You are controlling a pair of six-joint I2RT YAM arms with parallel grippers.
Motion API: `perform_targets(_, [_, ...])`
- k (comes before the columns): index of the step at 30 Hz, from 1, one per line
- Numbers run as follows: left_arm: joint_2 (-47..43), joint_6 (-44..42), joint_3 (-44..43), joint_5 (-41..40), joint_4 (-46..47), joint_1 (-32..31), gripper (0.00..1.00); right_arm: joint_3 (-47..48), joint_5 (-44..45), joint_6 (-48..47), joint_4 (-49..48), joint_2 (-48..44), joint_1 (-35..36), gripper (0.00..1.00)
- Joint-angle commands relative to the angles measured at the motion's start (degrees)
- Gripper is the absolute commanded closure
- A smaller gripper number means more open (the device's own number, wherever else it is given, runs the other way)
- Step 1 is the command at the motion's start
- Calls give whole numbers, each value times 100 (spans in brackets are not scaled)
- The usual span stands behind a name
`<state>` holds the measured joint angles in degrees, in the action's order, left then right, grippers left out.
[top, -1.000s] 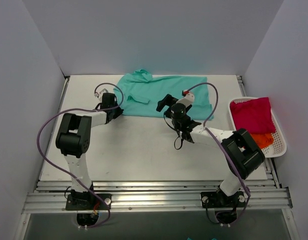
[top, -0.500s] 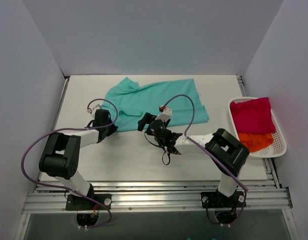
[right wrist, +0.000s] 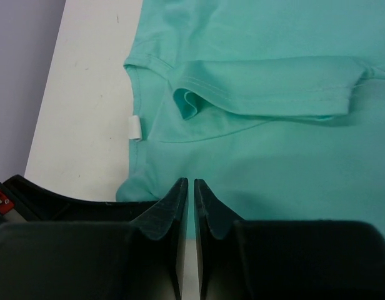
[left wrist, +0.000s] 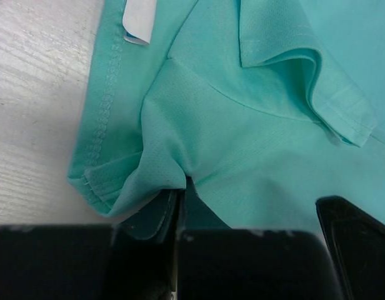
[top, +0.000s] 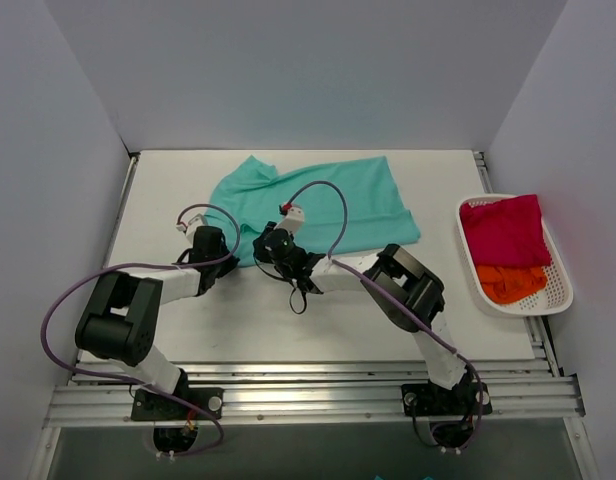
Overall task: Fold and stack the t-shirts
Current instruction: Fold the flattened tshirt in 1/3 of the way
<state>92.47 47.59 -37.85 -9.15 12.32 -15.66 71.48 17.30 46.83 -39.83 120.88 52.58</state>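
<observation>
Matt teal t-shirt (top: 328, 200) of fine-mesh soft cloth, white faintly grained table (left wrist: 36, 94), matt black plastic fingers (right wrist: 161, 219).

Bright, even overhead light; soft fold shadows on teal t-shirt (left wrist: 255, 144); crisp close-ups.

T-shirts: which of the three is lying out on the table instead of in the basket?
The teal t-shirt, spread on the table; the magenta t-shirt and the orange t-shirt sit bunched in the white basket.
</observation>
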Motion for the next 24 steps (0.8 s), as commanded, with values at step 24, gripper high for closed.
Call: perform_targets(24, [-326,-92,269,-193,-159,19,98,2343,-534,-104,661,1939,-652,97])
